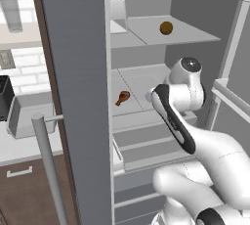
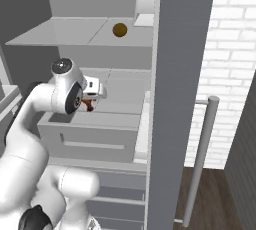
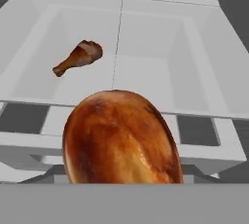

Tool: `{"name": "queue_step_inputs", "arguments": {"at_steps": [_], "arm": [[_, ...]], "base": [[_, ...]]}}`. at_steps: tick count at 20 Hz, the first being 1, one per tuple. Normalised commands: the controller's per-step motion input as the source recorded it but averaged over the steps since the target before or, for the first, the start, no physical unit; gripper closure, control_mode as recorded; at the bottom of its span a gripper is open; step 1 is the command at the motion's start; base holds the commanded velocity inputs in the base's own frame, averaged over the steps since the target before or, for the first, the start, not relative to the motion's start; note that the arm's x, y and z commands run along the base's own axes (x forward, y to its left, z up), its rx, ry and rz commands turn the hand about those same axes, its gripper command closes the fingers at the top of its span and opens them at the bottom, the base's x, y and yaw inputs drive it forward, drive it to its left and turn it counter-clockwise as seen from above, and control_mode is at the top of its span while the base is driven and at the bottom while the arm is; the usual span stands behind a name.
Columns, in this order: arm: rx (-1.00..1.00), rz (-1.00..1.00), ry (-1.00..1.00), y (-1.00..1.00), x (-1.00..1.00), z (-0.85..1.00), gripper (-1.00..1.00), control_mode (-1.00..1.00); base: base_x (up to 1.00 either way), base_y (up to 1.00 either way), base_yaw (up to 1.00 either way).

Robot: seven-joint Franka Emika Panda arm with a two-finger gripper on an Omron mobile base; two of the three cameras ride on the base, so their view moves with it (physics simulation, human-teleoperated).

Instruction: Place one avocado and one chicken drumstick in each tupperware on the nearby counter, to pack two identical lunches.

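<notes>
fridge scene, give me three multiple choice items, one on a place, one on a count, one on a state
1. Where is the avocado?
a) on the upper shelf
b) in a drawer
c) on the floor

2. How many pieces of chicken appear in the hand view?
a) one
b) two
c) three

3. The fridge door is
a) shut
b) open
c) lying on the floor

Answers: 1 a, it sits alone on the top shelf; 2 b, a far drumstick on the shelf and a near drumstick right at the camera; 3 b, the interior is exposed.
</notes>
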Motion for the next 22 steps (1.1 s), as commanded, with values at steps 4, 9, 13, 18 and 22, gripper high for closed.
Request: {"name": "queue_step_inputs", "arguments": {"at_steps": [4,9,13,18,22], "arm": [[0.08,0.0,0.03,0.0,-1.0,0.24,1.0,-1.0],[0.0,0.0,0.0,0.01,-1.0,0.0,1.0,-1.0],[-0.06,0.0,0.01,0.03,-0.95,0.0,1.0,-1.0],[-0.17,0.03,0.01,0.0,-0.78,0.0,1.0,-1.0],[-0.06,0.03,-0.05,0.0,-0.87,-0.04,1.0,-1.0]], "base": [[0.0,0.0,0.0],[0.0,0.0,0.0],[0.0,0.0,0.0],[0.0,0.0,0.0],[0.0,0.0,0.0]]}}
